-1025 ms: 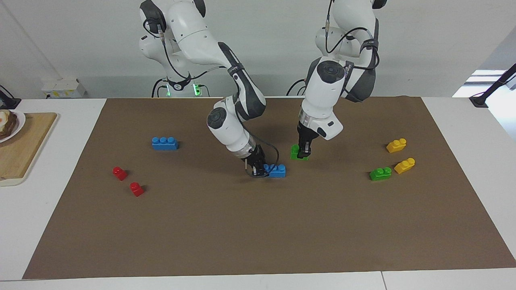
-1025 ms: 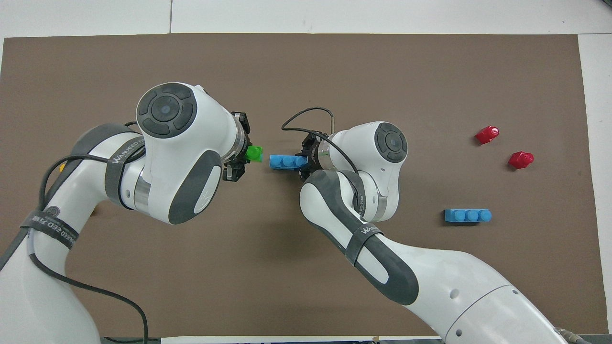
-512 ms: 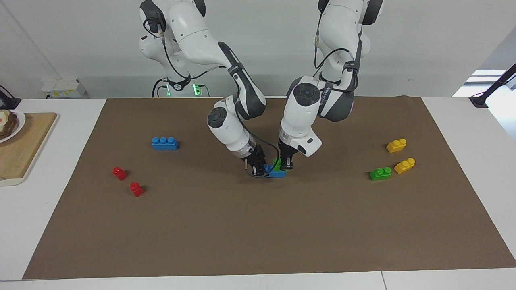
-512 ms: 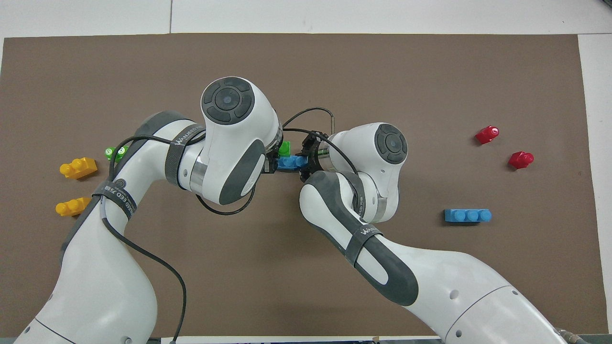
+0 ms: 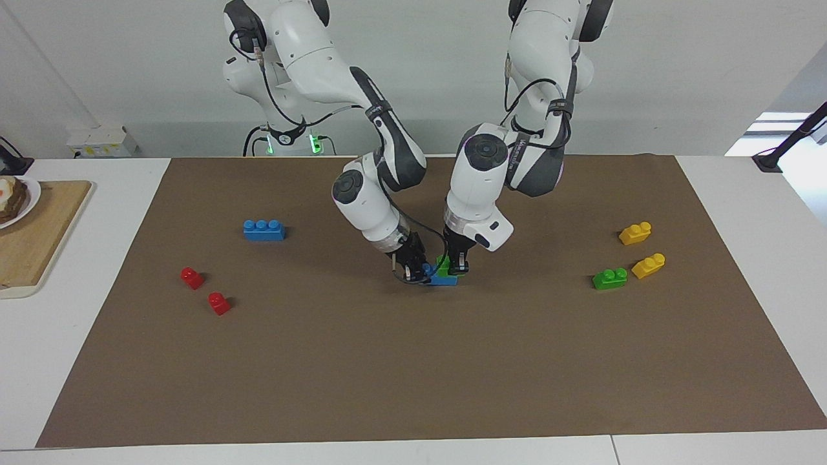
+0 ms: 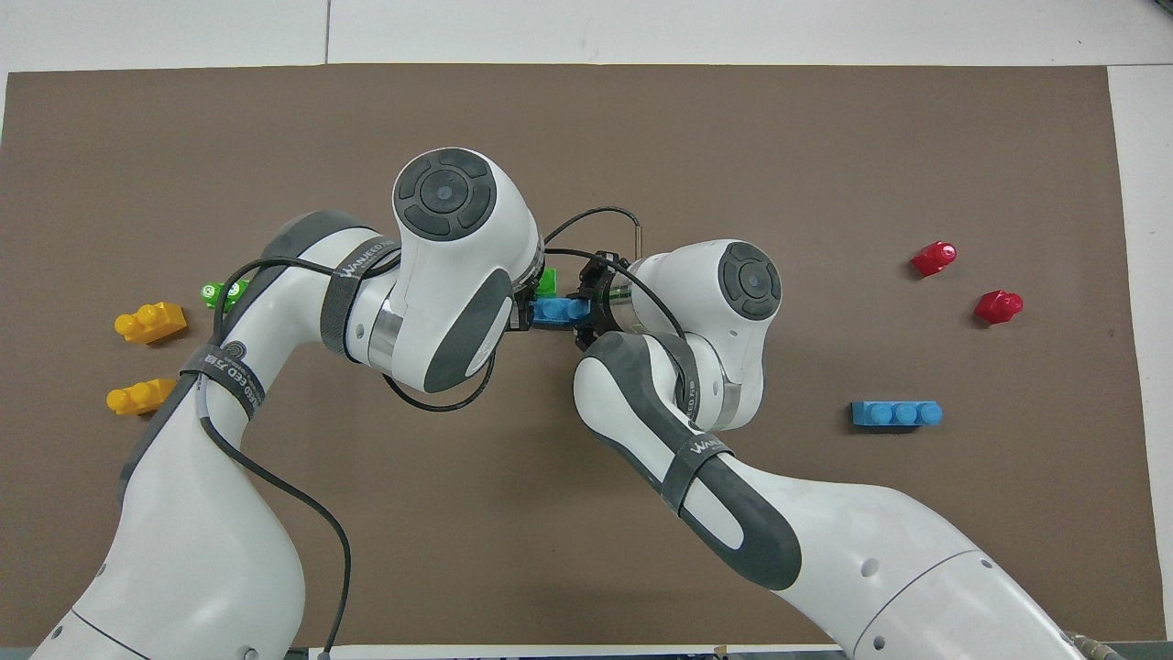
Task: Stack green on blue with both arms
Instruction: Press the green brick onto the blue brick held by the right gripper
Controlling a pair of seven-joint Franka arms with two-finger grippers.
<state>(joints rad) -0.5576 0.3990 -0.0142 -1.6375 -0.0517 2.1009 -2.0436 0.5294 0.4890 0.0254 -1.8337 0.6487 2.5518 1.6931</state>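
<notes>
Moved: left gripper [image 5: 458, 266] has carried the green brick [image 5: 443, 263] through the air up close to the blue brick [image 5: 442, 278]; right arm unchanged
Left gripper: clamped on the green brick at mid-mat
Right gripper [image 5: 413, 270]: clamped on the blue brick's end
Spare bricks: second blue brick [image 5: 263, 230] toward the right arm's end; second green brick [image 5: 610, 278] toward the left arm's

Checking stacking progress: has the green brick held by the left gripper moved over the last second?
Yes. The green brick in the left gripper has travelled toward the right arm's end of the table, away from the yellow bricks, up close to the blue brick.
</notes>
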